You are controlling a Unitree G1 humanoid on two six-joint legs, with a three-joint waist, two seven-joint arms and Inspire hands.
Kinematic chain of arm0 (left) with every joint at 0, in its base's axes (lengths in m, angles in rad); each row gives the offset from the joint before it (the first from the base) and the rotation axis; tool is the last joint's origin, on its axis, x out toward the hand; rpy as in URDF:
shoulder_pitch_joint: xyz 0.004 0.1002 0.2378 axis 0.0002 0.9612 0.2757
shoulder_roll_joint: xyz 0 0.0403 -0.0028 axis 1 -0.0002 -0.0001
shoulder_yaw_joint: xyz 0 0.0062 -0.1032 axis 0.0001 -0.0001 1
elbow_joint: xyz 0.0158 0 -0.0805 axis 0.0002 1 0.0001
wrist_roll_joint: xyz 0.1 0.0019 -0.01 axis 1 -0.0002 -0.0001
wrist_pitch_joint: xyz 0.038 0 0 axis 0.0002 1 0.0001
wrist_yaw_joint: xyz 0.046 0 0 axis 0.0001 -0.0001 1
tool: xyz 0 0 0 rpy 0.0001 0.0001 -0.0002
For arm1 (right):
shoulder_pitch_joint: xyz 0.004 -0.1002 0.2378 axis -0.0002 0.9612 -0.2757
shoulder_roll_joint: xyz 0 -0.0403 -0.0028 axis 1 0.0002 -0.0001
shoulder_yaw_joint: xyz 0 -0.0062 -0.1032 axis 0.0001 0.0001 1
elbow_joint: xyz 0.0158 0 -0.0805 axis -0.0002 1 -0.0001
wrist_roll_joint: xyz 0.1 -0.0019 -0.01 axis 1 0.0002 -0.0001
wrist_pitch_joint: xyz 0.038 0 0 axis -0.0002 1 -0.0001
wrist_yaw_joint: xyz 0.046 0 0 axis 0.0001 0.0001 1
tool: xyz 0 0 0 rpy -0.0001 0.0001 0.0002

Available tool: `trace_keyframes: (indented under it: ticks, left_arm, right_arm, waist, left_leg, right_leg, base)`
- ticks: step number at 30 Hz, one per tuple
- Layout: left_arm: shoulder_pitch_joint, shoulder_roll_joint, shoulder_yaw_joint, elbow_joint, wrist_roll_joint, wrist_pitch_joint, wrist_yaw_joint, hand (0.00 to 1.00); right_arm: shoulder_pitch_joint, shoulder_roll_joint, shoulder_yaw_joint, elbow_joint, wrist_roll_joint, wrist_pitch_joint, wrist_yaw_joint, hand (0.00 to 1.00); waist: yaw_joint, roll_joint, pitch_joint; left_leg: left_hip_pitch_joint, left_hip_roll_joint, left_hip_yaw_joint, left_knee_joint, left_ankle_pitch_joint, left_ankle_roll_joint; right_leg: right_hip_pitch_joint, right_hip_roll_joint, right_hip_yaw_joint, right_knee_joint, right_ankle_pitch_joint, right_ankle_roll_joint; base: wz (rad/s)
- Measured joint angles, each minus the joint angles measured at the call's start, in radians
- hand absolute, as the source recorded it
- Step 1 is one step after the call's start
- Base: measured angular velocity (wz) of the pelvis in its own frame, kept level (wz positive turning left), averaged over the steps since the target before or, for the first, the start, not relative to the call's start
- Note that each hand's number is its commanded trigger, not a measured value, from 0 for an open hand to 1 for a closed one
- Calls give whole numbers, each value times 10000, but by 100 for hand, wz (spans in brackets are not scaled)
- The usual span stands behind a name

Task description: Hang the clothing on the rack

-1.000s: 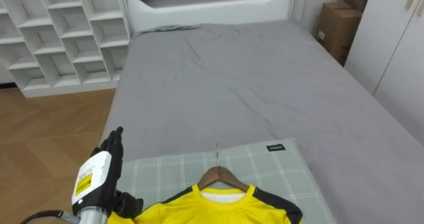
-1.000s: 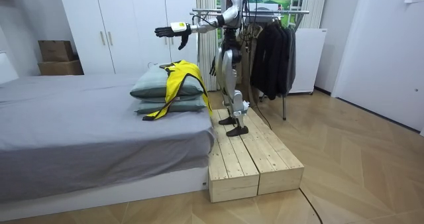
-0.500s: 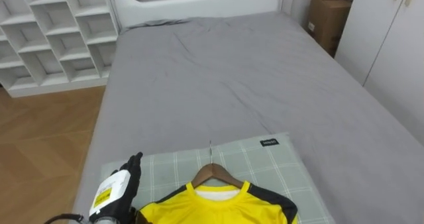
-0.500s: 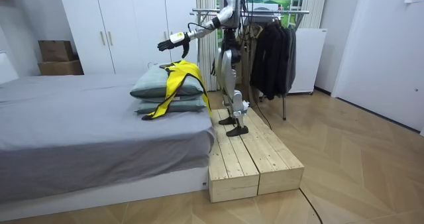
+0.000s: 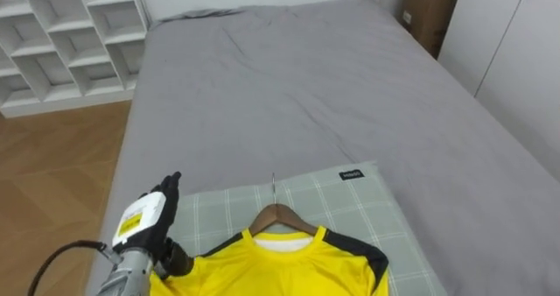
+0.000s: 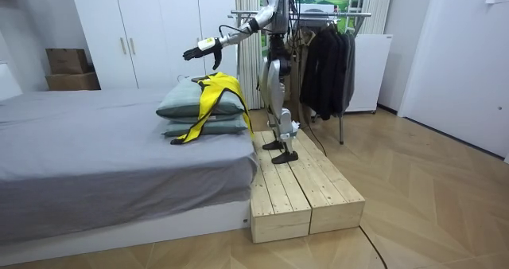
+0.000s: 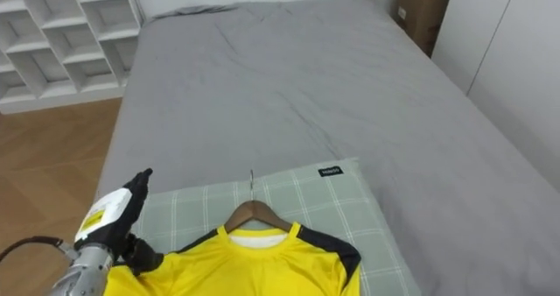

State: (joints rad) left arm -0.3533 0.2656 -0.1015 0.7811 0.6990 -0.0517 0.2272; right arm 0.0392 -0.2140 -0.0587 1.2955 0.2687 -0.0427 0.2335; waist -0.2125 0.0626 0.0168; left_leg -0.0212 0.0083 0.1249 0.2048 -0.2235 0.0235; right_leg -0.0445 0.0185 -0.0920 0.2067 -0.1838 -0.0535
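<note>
— Left eye view first: where do we find the shirt?
— The yellow shirt [image 5: 280,270] lies on a checked pillow [image 5: 359,200] at the near end of the grey bed [image 5: 306,86]. It is already on its wooden hanger [image 5: 280,215], with the metal hook [image 5: 273,187] pointing far. Our left hand [image 5: 149,219] hovers over the pillow's left edge, fingers straight, grasping nothing.
— How will it handle?
— We judge it light and limp, and the cloth alone would sag and slip. The hanger is the stiff part, so we should take hold at its neck, just under the hook.
— And the room view?
— We stand on a wooden platform [image 6: 302,189] at the bed's foot, with the clothes rack [image 6: 350,15] just behind us. We count two stacked pillows [image 6: 187,108] and one shirt draped over them. One arm is stretched above, its hand released.
— The right eye view?
— The count is the same: one shirt, one hanger, one hook, and one empty hand to the shirt's left.
</note>
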Motion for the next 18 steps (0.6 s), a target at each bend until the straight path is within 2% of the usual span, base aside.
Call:
trace_keyframes:
  ticks: [5, 9, 10, 12, 14, 16, 18]
  left_arm:
    - [-958, 55, 10, 1094, 6, -34, 64, 0]
    - [-1494, 166, 7, 1391, -79, -137, 162, 0]
    - [-1703, 170, -7, 1770, -113, -257, 324, 0]
    - [-1927, 176, -12, 2284, -187, -294, 486, 0]
    - [-2156, 179, -30, 2545, -199, -332, 599, 0]
    - [-2552, 191, -41, 3160, -336, -417, 771, 0]
    - [-2719, 204, -135, 3457, -420, -405, 774, 0]
  right_arm:
    - [-189, -44, 146, 147, -31, -1, 0, 0]
    - [-536, -53, 453, 109, -15, -16, -109, 0]
    - [-623, -65, 679, 84, 37, -24, -209, 0]
    - [-842, -80, 918, 108, 49, -39, -383, 0]
    - [-1045, -119, 1237, 152, 46, -40, -510, 0]
    - [-1406, -173, 1394, 188, 49, -39, -595, 0]
    - [-1650, -174, 1511, 215, 49, -33, -699, 0]
  waist:
    - [-44, -31, 27]
    - [-65, -121, 129]
    - [-50, -148, 175]
    - [-137, -160, 198]
    - [-171, -123, 270]
    - [-210, -52, 398]
    - [-276, -10, 423]
  left_leg:
    - [-522, 39, 92, 259, 0, 1]
    - [-1309, 145, 152, 608, 0, 1]
    - [-1470, 157, 140, 702, 0, 1]
    - [-1654, 159, 137, 789, 0, 1]
    - [-1958, 176, 131, 980, -1, 2]
    - [-2218, 167, 160, 1069, 12, 23]
    - [-2472, 164, 187, 1208, 17, 30]
  right_leg:
    - [-502, -8, 4, 189, 29, -13]
    - [-1325, -14, 7, 542, 54, -54]
    - [-1426, -9, -21, 546, 76, -86]
    - [-1656, -11, 23, 699, 79, -90]
    - [-1917, -26, 6, 829, 80, -91]
    - [-2246, -65, 17, 1023, 79, -90]
    - [-2523, -89, 35, 1202, 76, -88]
  base:
    - [-3]
    - [-4]
    - [0]
    - [0]
    - [2]
    - [0]
    - [-4]
